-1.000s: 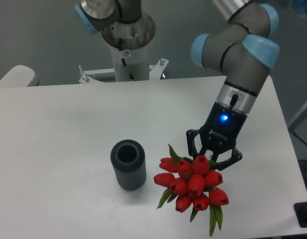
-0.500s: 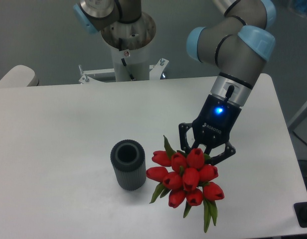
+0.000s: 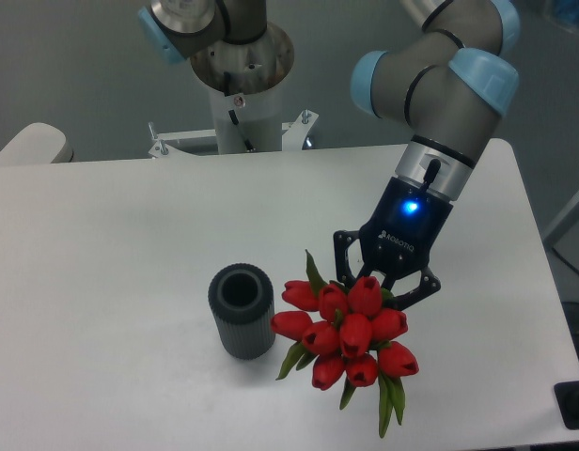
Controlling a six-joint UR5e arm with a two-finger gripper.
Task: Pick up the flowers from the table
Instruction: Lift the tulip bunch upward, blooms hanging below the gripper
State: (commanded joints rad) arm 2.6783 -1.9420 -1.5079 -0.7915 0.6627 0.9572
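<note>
Gripper [image 3: 384,293] clamped on flowers [image 3: 349,331], bunch carried blooms toward camera.
Fingers closed round stems behind the red heads; grip point hidden by blooms. Bunch apparently lifted above table [image 3: 111,235], just right of dark ribbed vase [image 3: 242,311]. Risk: stems slipping from a shallow pinch, or leaves brushing vase and tipping it on any leftward swing.
</note>
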